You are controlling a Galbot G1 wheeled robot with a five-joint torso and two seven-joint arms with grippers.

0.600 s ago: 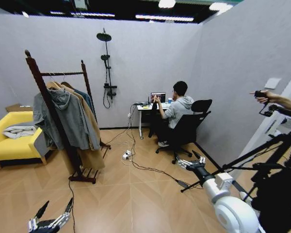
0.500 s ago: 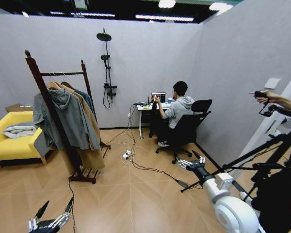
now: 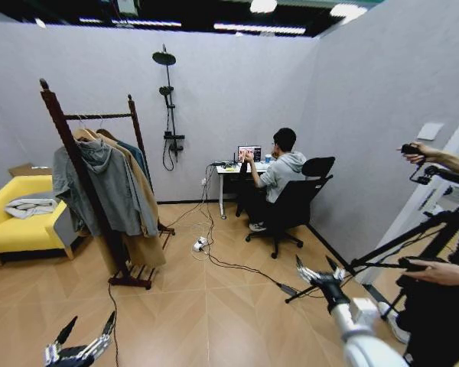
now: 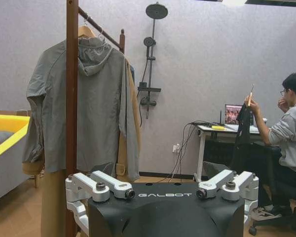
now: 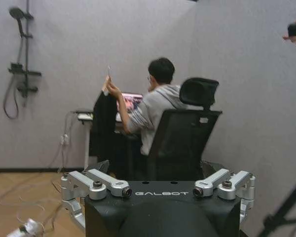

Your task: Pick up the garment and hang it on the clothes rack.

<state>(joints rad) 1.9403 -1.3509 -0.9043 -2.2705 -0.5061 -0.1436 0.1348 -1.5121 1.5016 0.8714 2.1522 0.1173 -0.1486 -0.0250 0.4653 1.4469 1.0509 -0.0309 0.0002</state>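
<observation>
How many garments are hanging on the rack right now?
3 visible on the clothes rack: grey hoodie in front, tan coat behind it, dark teal jacket at the back. More may be hidden between them. The black garment is off the rack, held by the seated person.

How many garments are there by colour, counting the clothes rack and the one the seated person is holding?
Grey: 1, hoodie on the clothes rack
Tan: 1, coat on the rack
Dark teal-blue: 1, jacket on the rack
Black: 1, garment held up by the person
Total: 4
</observation>
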